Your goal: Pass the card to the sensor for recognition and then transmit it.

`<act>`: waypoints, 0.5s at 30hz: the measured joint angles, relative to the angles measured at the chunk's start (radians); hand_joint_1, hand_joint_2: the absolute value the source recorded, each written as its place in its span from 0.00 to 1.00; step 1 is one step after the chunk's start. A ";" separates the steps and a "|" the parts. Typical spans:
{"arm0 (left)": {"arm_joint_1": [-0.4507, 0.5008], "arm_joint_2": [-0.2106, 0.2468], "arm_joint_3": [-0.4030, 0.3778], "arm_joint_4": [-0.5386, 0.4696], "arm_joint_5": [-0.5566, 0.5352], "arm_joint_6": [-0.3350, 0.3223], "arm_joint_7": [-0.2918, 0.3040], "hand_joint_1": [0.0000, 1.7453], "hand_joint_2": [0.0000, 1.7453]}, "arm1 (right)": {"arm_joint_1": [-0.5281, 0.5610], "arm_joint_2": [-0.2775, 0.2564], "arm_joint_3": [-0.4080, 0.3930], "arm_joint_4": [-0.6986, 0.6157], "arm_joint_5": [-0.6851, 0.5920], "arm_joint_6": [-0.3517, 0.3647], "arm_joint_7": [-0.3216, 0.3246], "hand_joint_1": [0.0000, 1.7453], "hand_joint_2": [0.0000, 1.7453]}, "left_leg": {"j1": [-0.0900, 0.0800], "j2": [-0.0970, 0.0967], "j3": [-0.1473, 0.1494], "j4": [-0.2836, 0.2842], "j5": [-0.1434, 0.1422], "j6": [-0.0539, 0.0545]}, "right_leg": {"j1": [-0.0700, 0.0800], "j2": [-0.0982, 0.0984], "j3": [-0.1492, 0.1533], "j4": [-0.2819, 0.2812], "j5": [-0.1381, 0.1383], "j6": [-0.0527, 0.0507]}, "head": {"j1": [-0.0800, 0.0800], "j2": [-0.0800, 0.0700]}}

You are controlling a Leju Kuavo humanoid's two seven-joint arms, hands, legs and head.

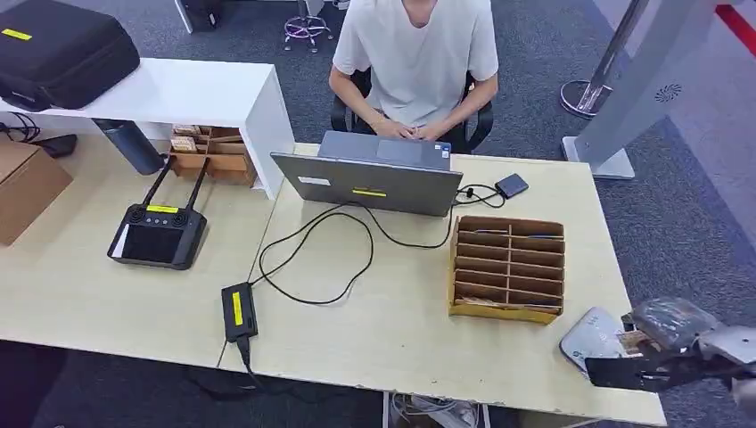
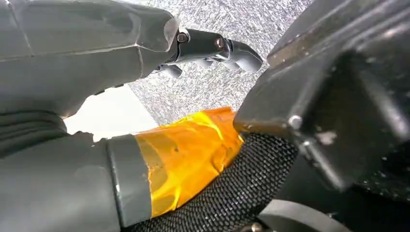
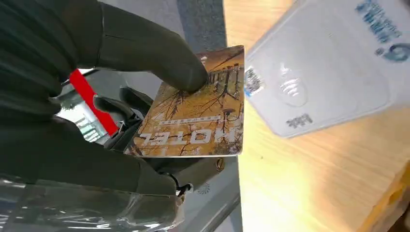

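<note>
the right robot hand [image 3: 159,96] is pinching the hotel card [image 3: 196,113] just beside the white sensor [image 3: 324,63] at the bench [image 1: 392,330] corner. the thin card could be slipping from that grip. the left robot hand [image 2: 212,48] is hanging open with fingers extended, holding nothing. a person is sitting behind the laptop [image 1: 365,183]; grey carpet is surrounding the bench.

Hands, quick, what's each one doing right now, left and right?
Left hand: holds nothing, fingers extended.
Right hand: holds the card by the sensor.
</note>
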 joint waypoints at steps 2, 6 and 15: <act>0.000 0.000 0.000 0.000 0.000 0.000 0.000 0.00 0.00 | 0.040 0.019 -0.026 0.018 0.011 -0.006 0.000 1.00 1.00 | 0.000 0.000 0.000 0.000 0.000 0.000 | 0.000 0.000 0.000 0.000 0.000 0.000 | 0.000 0.000; 0.000 0.000 0.000 0.000 0.001 0.000 0.000 0.00 0.00 | 0.100 0.045 -0.068 0.046 0.018 -0.016 -0.006 1.00 1.00 | 0.000 0.000 0.000 0.000 0.000 0.000 | 0.000 0.000 0.000 0.000 0.000 0.000 | 0.000 0.000; 0.000 0.000 0.000 0.000 0.004 0.000 0.000 0.00 0.00 | 0.166 0.084 -0.136 0.078 0.035 -0.030 -0.008 1.00 1.00 | 0.000 0.000 0.000 0.000 0.000 0.000 | 0.000 0.000 -0.001 0.000 0.000 0.000 | 0.000 0.000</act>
